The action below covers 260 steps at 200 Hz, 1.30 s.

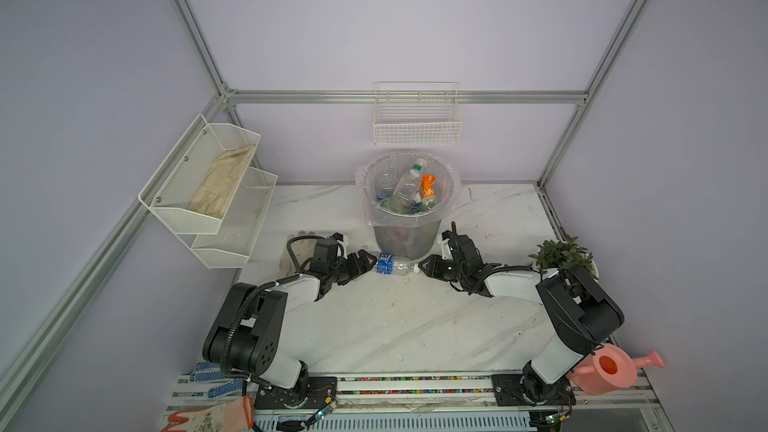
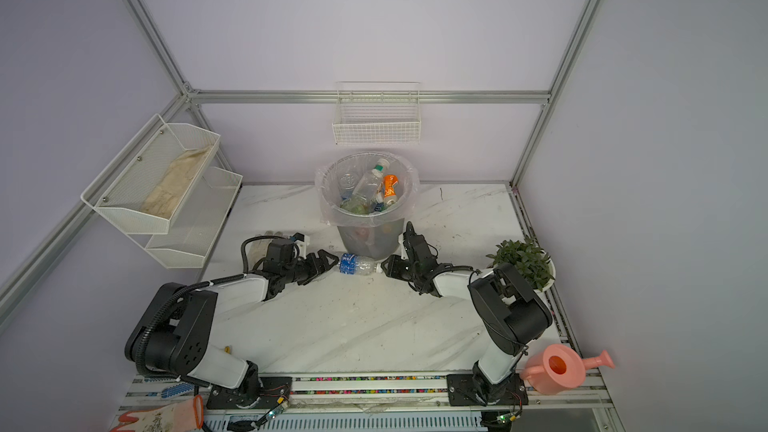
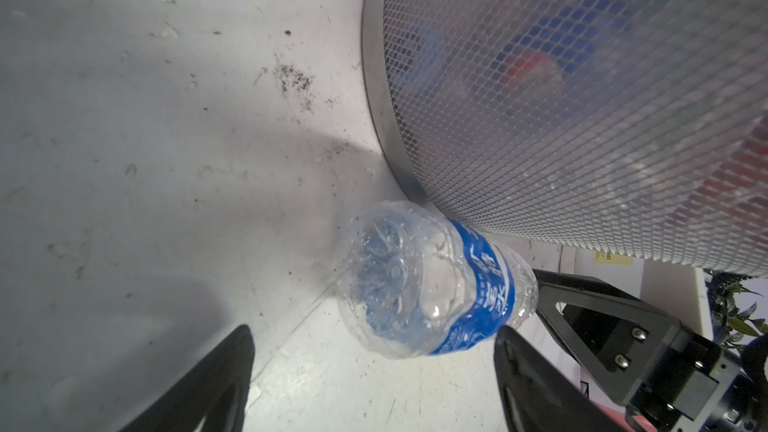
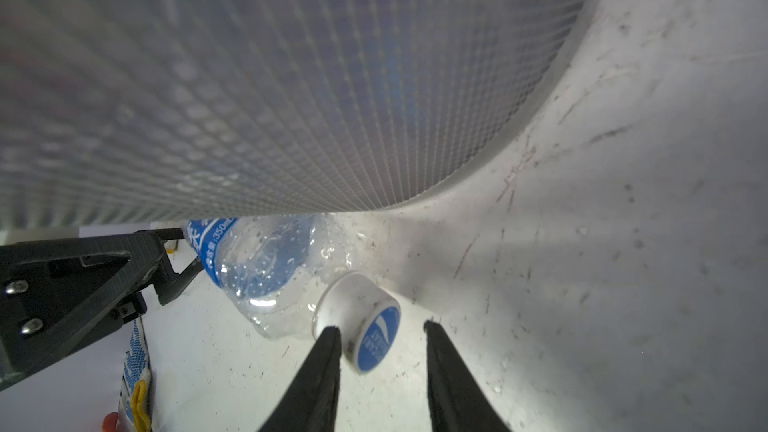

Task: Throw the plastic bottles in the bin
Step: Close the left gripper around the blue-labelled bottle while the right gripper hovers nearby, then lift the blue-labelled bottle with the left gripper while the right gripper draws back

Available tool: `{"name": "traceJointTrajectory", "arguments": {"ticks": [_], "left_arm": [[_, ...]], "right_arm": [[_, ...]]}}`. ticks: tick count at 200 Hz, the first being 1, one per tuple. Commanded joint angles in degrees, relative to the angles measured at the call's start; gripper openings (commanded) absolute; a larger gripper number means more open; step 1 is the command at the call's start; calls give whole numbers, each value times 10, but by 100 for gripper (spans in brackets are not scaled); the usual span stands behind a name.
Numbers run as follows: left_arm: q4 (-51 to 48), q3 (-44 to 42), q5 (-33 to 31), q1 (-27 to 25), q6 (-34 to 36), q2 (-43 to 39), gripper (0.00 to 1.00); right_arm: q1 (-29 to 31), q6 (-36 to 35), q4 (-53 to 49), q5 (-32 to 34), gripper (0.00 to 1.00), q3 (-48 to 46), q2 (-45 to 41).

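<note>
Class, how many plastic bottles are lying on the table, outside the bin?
1. A clear blue-labelled bottle lies on its side on the table before the bin, between the left gripper and right gripper. Others may be hidden behind the bin.

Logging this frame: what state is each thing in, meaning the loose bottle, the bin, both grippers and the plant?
Loose bottle: capped, lying on its side at the bin's foot.
Bin: upright, bag-lined, holding several bottles.
Left gripper: open, at the loose bottle's base.
Right gripper: open, jaws around the cap, gap on one side.
Potted plant: upright.
</note>
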Motion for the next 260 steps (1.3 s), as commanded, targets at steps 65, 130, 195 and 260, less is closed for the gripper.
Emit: {"name": "traceJointTrajectory", "arguments": {"ticks": [65,130,195,260], "left_arm": [[27,22,-1,-14,-9,-8,89],[-22,44,-22,-14,12,-22,90],[-50,50,-41,-28,16,-42,90],[-101,99,-80,-66,23,-12,92]], "right_arm": [[55,48,120,-39,29,-40,4],[170,49,71,-3,30,-63,-128],[170,20,-46,81,40,-52,-216],[170,12,-92,97,40,-32,-226]]}}
